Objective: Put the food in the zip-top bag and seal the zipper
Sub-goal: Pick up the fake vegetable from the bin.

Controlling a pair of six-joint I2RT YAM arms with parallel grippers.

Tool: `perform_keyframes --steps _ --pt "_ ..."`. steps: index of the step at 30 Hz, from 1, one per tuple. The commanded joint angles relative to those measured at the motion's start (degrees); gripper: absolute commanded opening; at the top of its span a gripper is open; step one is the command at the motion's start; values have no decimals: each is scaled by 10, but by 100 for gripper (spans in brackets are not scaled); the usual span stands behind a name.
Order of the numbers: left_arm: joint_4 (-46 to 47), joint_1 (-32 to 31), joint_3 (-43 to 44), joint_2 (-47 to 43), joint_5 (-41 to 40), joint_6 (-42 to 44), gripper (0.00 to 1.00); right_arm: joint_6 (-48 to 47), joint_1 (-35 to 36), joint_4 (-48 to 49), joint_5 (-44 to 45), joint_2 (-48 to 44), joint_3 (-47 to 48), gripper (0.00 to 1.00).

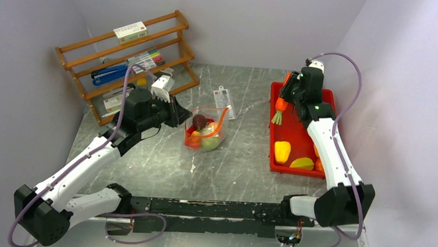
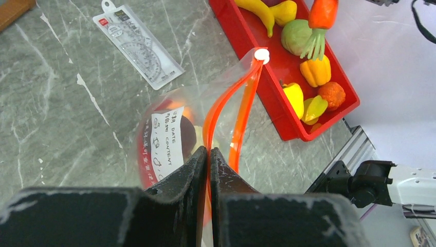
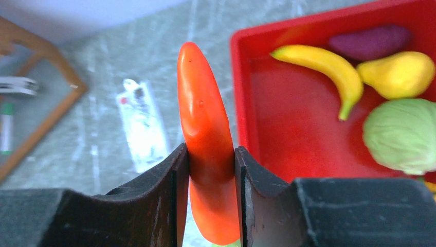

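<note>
The clear zip-top bag (image 1: 206,131) stands open mid-table with a dark purple ball (image 1: 199,121) and green and peach toys inside. My left gripper (image 2: 208,152) is shut on the near side of its red-orange zipper (image 2: 226,103); in the top view it (image 1: 180,113) is at the bag's left. My right gripper (image 3: 212,159) is shut on an orange carrot-shaped toy (image 3: 203,113) with a green stalk (image 1: 276,118), held above the left edge of the red tray (image 1: 295,133). A banana (image 3: 324,64), a green ball (image 3: 403,134) and a yellow pepper (image 1: 282,151) lie in the tray.
A wooden rack (image 1: 129,56) with pens and boxes stands at the back left. A flat white printed packet (image 1: 224,101) lies behind the bag. The tray also holds a yellow pear (image 3: 396,74) and a purple piece (image 3: 370,41). Walls close in on both sides.
</note>
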Motion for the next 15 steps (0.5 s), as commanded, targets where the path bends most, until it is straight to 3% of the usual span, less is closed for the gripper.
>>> perform_keyframes --steps 1,6,10,13,15 --pt "38 3 13 1 11 -5 7 73 22 93 -68 -53 -38 15" --pt "41 3 13 9 14 -7 7 166 58 171 -103 -101 -80 16" --pt "44 3 13 11 20 -10 7 224 103 327 -134 -141 -176 16" --pt "41 3 13 13 19 -14 7 193 145 450 -185 -144 -223 16" --pt "40 3 13 15 20 -22 7 165 170 463 -180 -138 -220 17"
